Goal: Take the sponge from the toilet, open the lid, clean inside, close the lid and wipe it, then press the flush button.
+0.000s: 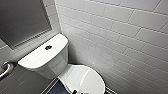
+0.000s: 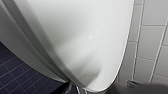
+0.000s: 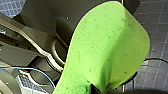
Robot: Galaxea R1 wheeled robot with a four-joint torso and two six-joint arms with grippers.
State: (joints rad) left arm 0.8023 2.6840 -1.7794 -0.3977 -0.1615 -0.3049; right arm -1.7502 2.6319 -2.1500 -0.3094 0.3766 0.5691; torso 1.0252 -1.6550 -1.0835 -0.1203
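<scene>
The green sponge is grasped at its pinched bottom end by the right claw, low in the right wrist frame over the dark blue floor tiles. The toilet has its lid down at lower centre of the head frame and the flush button on the tank, left of centre. The left claw sits at the lid's rim; it is open. Raising the lid looks like the step: catch the rim squarely and keep the sponge clear. No brand or writing is readable.
</scene>
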